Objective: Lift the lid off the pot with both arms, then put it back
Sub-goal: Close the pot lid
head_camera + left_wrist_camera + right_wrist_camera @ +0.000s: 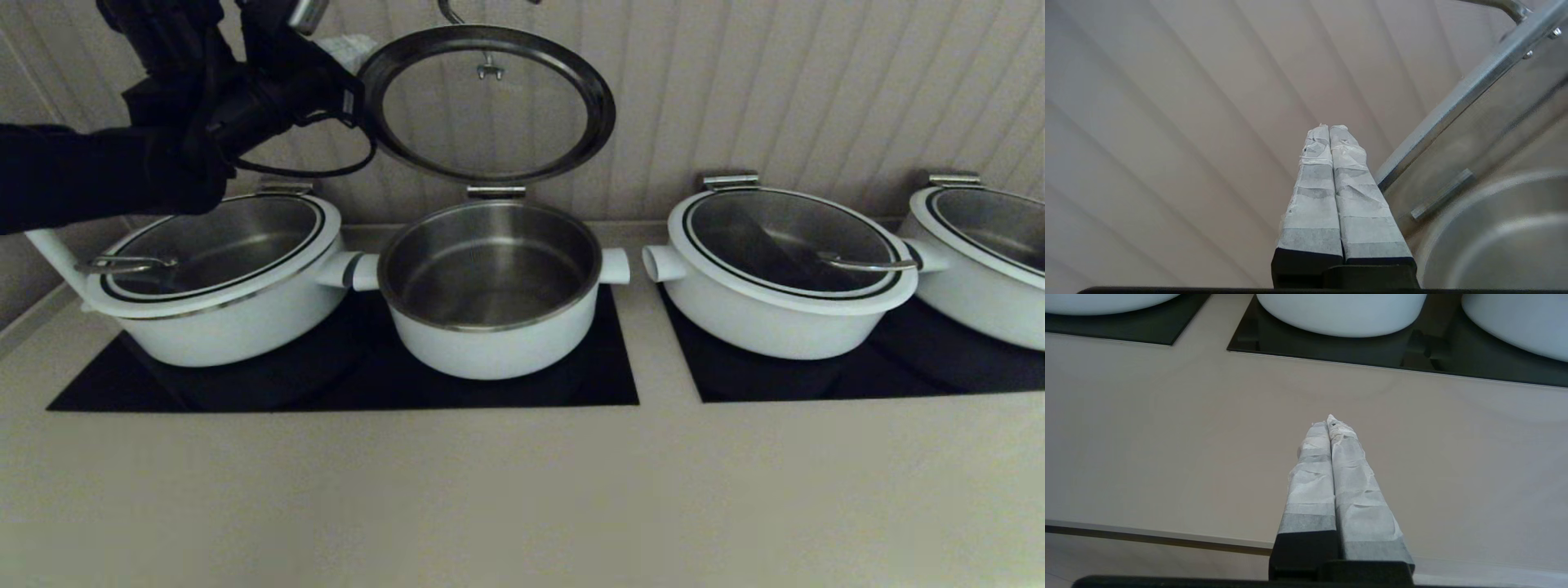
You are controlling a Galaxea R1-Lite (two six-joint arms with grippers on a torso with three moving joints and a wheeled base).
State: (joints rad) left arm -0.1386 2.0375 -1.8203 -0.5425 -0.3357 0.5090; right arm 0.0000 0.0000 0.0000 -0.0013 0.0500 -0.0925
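The pot stands uncovered on the black cooktop, its steel inside bare. The lid is raised above it, tilted up towards the wall, underside facing me, its steel handle at the frame's top. A steel bracket sits at the pot's back rim below the lid. My left arm reaches the lid's left edge. My left gripper is shut with nothing between its fingers, right beside the lid's rim; the pot is below it. My right gripper is shut and empty over the beige counter, out of the head view.
Wider white pans with lids stand left, right and far right of the pot, on two black cooktops. A ribbed wall is close behind. The beige counter stretches in front.
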